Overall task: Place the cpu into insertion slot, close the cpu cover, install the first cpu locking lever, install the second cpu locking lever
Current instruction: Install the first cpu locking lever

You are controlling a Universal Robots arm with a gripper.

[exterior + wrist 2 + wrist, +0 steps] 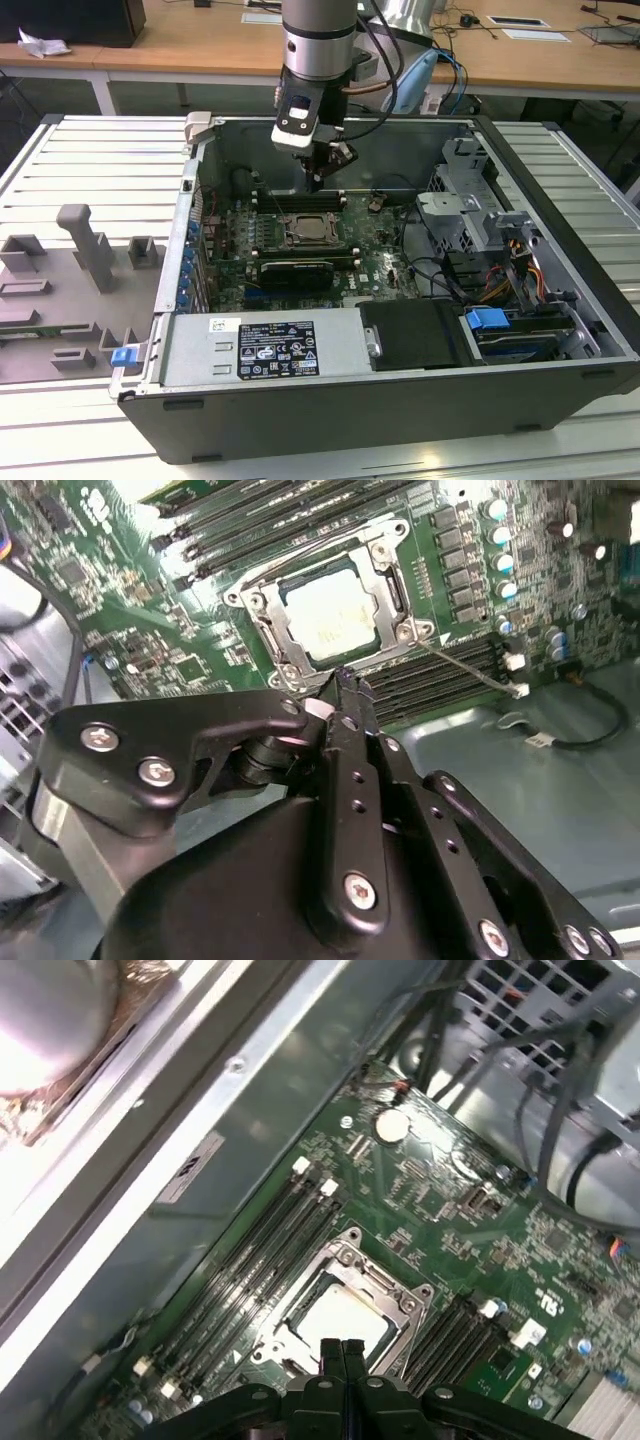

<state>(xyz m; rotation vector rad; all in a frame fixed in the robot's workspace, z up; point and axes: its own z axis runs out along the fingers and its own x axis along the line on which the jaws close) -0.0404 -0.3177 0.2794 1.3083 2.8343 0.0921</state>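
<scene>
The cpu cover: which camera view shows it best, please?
The second wrist view: the cpu cover lies down around the cpu, nearly whole. The first wrist view hides one edge behind the gripper; the exterior view sees it from afar.

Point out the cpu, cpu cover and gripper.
the cpu [330,615], second wrist view: middle of its pale top.
the cpu cover [268,630], second wrist view: silvery frame edge.
the gripper [340,1345], first wrist view: between its fingertips.

I can read nothing from here. A black label [276,348] with tiny white print lies on the side of the power supply [200,355], with a white sticker [220,325] by its top edge. There is a grey sticker [191,1167] on the case wall [280,1090] and faint marks on the cpu [325,613]. All are illegible.
</scene>
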